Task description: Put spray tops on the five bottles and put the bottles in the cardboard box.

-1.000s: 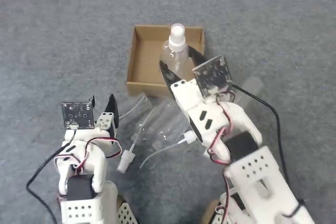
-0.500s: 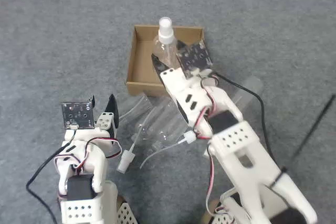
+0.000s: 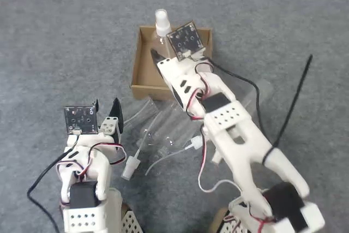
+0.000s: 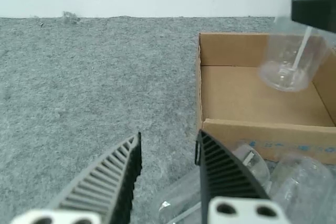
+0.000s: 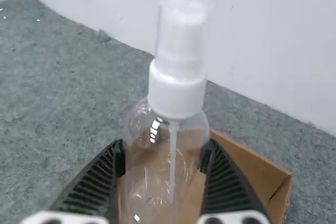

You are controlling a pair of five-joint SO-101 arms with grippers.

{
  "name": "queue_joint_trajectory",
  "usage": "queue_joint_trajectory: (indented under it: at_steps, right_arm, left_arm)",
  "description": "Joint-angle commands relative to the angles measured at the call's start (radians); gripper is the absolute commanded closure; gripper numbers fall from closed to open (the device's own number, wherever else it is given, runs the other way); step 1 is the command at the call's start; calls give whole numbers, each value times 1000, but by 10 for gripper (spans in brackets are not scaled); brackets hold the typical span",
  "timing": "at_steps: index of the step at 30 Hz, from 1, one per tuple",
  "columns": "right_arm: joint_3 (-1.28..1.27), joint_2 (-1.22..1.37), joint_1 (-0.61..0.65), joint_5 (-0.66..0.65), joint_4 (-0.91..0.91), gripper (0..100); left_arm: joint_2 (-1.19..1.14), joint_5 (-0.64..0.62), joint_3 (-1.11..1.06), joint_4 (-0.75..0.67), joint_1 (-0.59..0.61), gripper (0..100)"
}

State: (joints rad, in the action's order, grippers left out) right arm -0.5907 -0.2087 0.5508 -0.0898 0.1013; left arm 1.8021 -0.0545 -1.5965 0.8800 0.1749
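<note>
Though clear, bottle [image 5: 167, 127] in ribbed right gripper [image 5: 163, 153]

1. The left gripper [image 4: 168, 136] has its jaws apart, with grey carpet [image 4: 79, 77] showing in the gap.
2. Beyond it, an open cardboard box [image 4: 252, 128] sits on the carpet.
3. A clear bottle [image 4: 286, 64] with a thin tube inside hangs base-down over the box's interior, near the far wall.
4. The right gripper's finger [image 4: 315, 13], black, overlaps the bottle's upper part.
5. Loose clear bottles [image 4: 296, 174] lie against the box's near wall.

Loose bottles [image 3: 169, 119] along cardboard box [image 3: 137, 61] front
</note>
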Motion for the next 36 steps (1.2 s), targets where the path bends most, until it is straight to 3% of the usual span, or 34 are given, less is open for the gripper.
queue_joint_trajectory:
  at_steps: [1,19,36]
  right_arm:
    - [110,27,-10,-9,-25,992]
    - [476,432,-10,-9,-25,992]
    - [658,628,-15,-11,-25,992]
  left_arm:
    - [15,9,10,-29,8,840]
    - [15,9,10,-29,8,839]
    - [15,9,8,-32,8,838]
